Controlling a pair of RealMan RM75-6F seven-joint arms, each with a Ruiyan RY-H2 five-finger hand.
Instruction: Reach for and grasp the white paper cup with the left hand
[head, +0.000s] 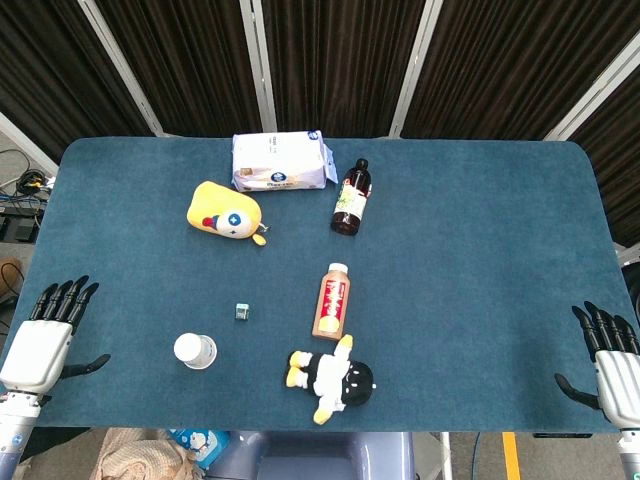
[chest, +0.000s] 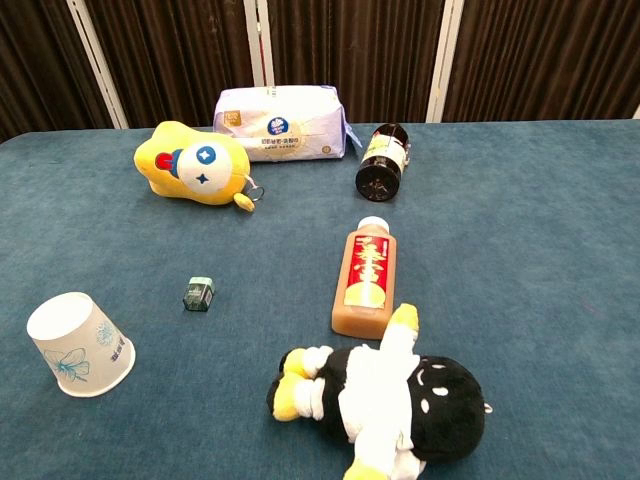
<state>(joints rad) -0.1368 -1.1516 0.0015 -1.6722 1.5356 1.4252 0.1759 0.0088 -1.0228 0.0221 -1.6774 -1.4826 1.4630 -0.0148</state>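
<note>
The white paper cup (head: 195, 350) (chest: 81, 344) stands upside down on the blue table, near its front edge left of centre; a faint blue flower print shows on its side. My left hand (head: 45, 338) hovers at the table's front left corner, well to the left of the cup, fingers apart and holding nothing. My right hand (head: 612, 362) hovers at the front right corner, also with fingers spread and nothing in it. The chest view shows neither hand.
A small green cube (head: 242, 312) lies just behind and to the right of the cup. A black and white plush (head: 335, 378), a brown drink bottle (head: 332, 300), a yellow plush (head: 226, 212), a dark bottle (head: 350, 196) and a white packet (head: 281, 161) lie further right and back.
</note>
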